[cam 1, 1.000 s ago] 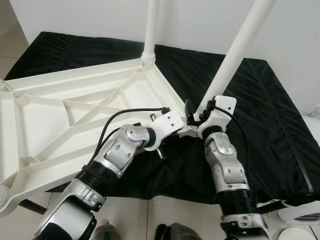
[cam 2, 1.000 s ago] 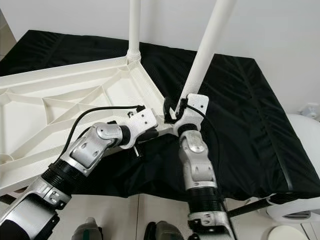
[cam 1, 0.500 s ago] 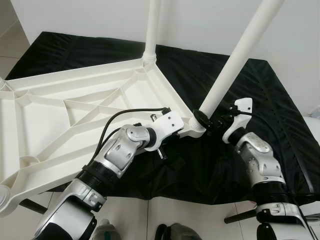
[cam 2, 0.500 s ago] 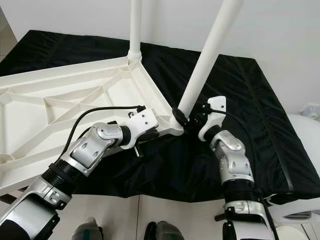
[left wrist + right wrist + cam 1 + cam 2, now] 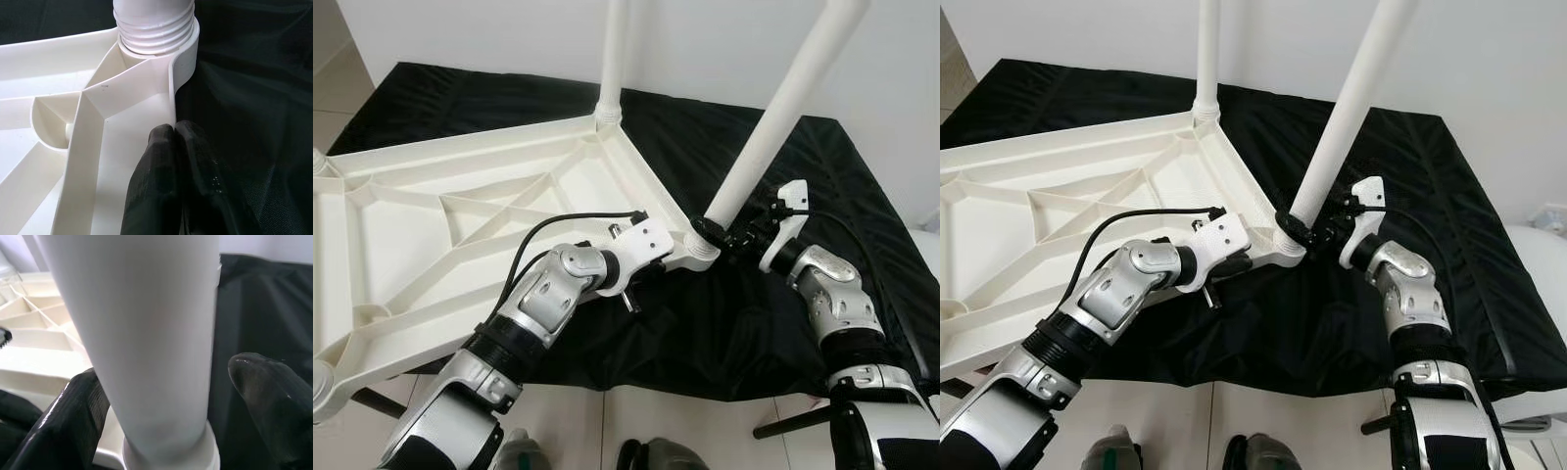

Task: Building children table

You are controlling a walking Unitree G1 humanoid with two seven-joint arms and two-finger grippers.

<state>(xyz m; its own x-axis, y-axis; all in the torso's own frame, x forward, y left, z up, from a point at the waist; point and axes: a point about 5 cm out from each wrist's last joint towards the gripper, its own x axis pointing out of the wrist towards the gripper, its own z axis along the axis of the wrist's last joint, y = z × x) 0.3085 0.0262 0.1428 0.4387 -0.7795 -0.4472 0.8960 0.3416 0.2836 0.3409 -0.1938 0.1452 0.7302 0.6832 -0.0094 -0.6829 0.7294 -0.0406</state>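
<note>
Pinching the near rim of the upturned white tabletop (image 5: 460, 211), the left gripper (image 5: 173, 134) has its two black fingers pressed together over the thin edge wall, just short of the corner socket (image 5: 156, 27) at roughly 2 o'clock from it. That clamp looks meant to steady the slab so it does not slide or spin on the black cloth (image 5: 822, 196) while a leg is worked.

At about 3 o'clock from that corner, the right gripper (image 5: 744, 235) has its fingers spread on either side of the slanted white leg (image 5: 773, 122), low down near the collar. In the right wrist view a slim gap seems to show between each pad and the leg, so I judge it parted rather than squeezing, perhaps between turns. The leg leans toward 1 o'clock, not yet upright, which suggests its thread is not fully seated.

Farther off, toward 12 o'clock, a second leg (image 5: 612, 54) stands straight in the far corner of the tabletop, apparently fitted already.
</note>
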